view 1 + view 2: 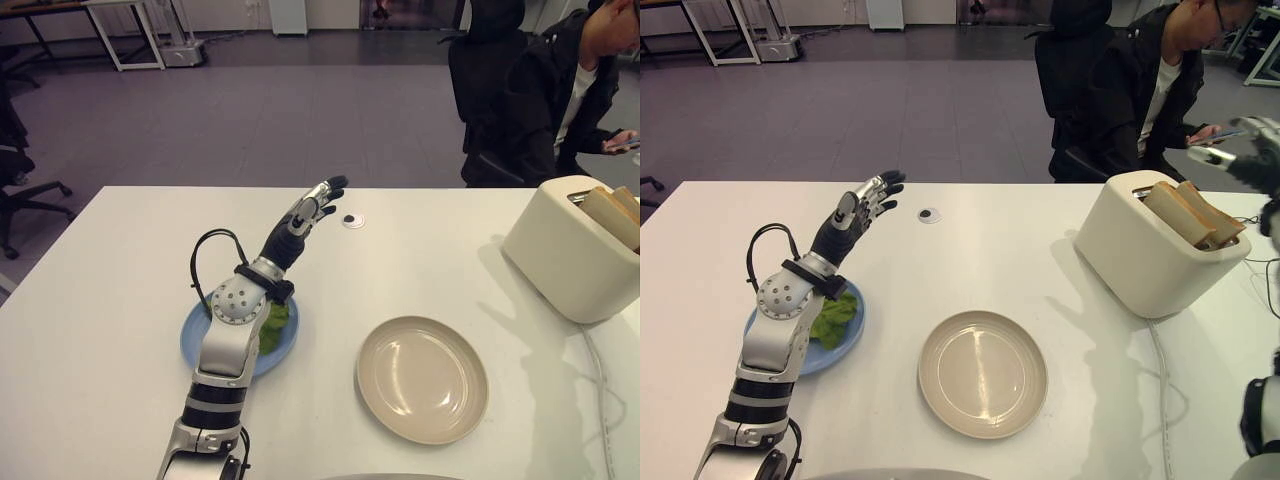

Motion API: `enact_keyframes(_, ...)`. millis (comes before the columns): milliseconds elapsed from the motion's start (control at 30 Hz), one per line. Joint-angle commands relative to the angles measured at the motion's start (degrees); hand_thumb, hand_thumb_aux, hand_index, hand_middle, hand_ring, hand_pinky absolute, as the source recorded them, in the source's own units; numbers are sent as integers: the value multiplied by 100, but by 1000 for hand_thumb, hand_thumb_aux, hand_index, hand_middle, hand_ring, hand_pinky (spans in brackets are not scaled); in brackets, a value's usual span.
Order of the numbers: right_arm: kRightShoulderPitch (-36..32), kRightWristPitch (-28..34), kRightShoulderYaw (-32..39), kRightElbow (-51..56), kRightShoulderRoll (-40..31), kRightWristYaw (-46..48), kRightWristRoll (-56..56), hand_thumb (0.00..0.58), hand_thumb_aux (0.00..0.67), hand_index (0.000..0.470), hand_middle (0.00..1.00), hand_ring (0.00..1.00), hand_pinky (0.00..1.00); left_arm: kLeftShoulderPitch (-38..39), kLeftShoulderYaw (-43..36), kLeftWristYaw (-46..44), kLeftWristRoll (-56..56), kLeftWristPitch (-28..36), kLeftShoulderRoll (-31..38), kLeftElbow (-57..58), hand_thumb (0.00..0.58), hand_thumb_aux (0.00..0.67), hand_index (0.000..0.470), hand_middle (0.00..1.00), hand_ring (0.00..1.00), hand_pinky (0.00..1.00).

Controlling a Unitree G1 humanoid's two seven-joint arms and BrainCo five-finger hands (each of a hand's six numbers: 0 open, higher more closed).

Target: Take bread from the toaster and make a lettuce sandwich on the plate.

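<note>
Looking down at the white table [120, 300], you find your left hand [312, 205] raised just left of the frame's middle, above and beyond the blue plate [280, 355]. Its fingers [330, 186] are stretched out, slightly spread, and hold nothing. The forearm crosses over that plate, which sits in the lower left with the lettuce [276, 322] lying on it, partly hidden by the wrist. Just beside the fingertips, toward the right, a small round black-and-white disc [353, 220] lies on the table. The beige plate [422, 378] sits bare in the lower middle of the frame, well apart from the blue one. At the right stands the cream toaster [1140, 255], with two slices of bread [1190, 212] sticking up out of its slots and leaning to the right. Your right hand [1255, 160] shows blurred at the right edge, just above and beyond the toaster; it holds nothing.
</note>
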Motion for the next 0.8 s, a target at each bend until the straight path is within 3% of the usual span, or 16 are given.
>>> enact_keyframes(33, -626, -247, 621, 1042, -263, -422, -613, 0, 0, 0, 0, 0, 0, -49, 6, -34, 20, 0, 55, 57, 0, 0, 0, 0, 0, 0)
enact_keyframes(233, -833, -438, 1192, 1707, -244, -830, -923, 0, 0, 0, 0, 0, 0, -62, 32, -44, 6, -8, 75, 83, 0, 0, 0, 0, 0, 0)
enact_keyframes(800, -537, -618, 1781, 1938, 16, -1053, -879, 0, 0, 0, 0, 0, 0, -143, 63, -78, 13, -53, 86, 194, 0, 0, 0, 0, 0, 0)
